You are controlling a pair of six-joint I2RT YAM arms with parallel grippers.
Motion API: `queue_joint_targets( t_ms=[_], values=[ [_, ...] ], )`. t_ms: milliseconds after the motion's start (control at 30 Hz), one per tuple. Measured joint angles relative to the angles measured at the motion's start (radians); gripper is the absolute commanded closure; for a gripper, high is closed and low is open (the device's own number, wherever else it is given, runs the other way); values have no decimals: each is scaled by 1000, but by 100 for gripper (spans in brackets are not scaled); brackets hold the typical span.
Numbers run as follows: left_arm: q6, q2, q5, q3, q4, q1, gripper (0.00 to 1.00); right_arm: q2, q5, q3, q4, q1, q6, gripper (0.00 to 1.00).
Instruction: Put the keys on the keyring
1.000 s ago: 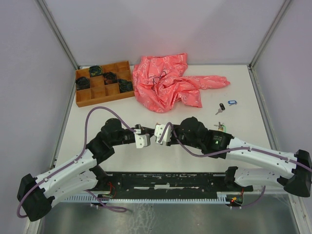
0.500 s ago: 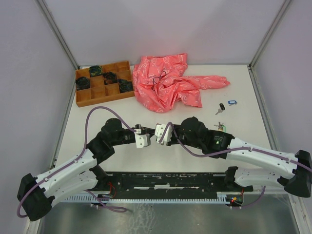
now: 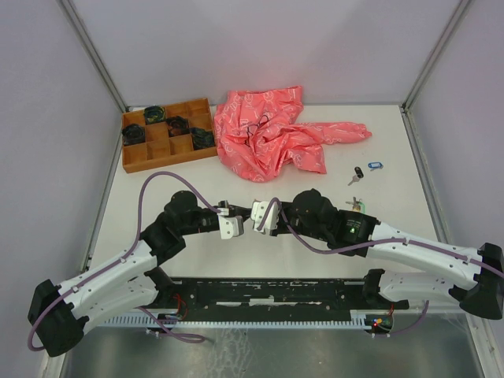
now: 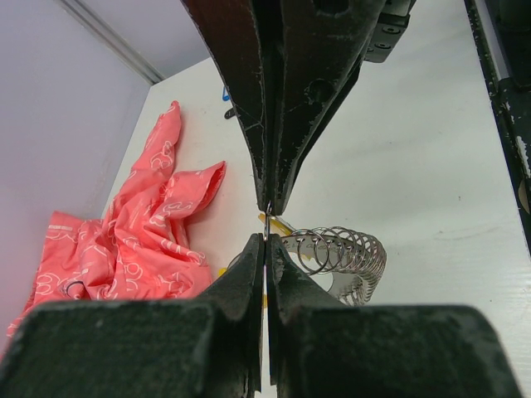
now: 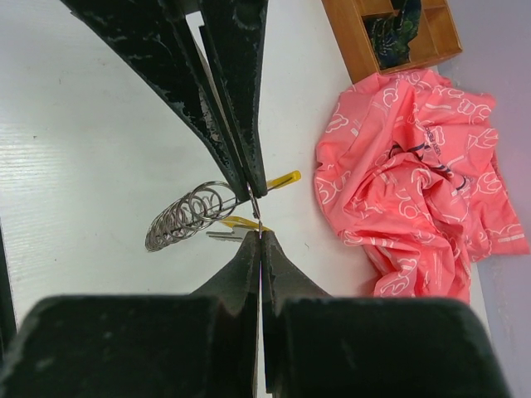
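1. The left claw (image 4: 265,249) and right claw (image 5: 260,245) meet tip to tip, each pressed together on the keyring (image 4: 340,253) wire above the worktop's (image 3: 394,134) middle.
2. From above, the keyring is hidden; loose keys (image 3: 358,172) lie toward the right edge.
3. Nothing has visibly shifted since a second ago.
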Motion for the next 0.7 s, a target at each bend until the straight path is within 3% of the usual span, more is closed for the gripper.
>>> queue_joint_targets(
  t_ms=[700],
  values=[
    [0, 1, 2, 0, 0, 0, 97, 0, -13, 0, -3, 0, 6, 99]
  ],
)
